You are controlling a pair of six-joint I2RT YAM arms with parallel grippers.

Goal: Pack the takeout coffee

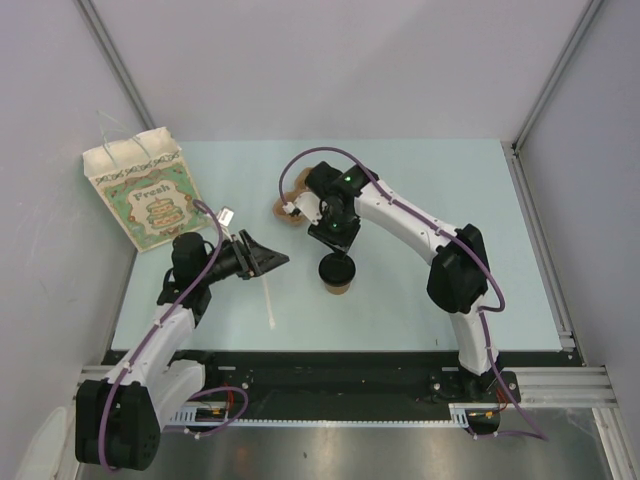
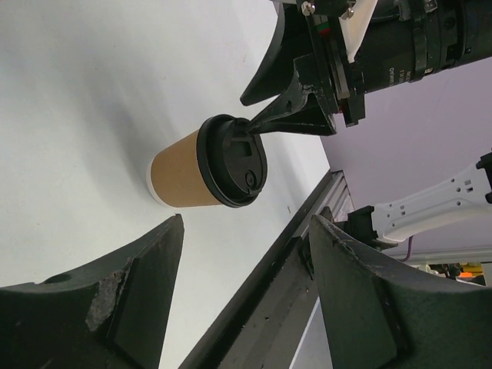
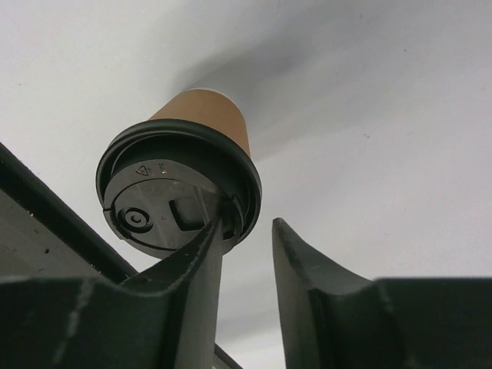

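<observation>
soft, even light falls from above in the overhead view; the pale blue-green tabletop (image 1: 400, 300) is bright and sharp, with only faint shadows under the arms. in the right wrist view the small kraft paper cup with a round black plastic lid (image 3: 181, 173) throws a broad, soft-edged shadow across the tabletop (the lid carries a dull sheen). the right gripper (image 3: 247, 224) looms close, dark and slightly blurred.
</observation>
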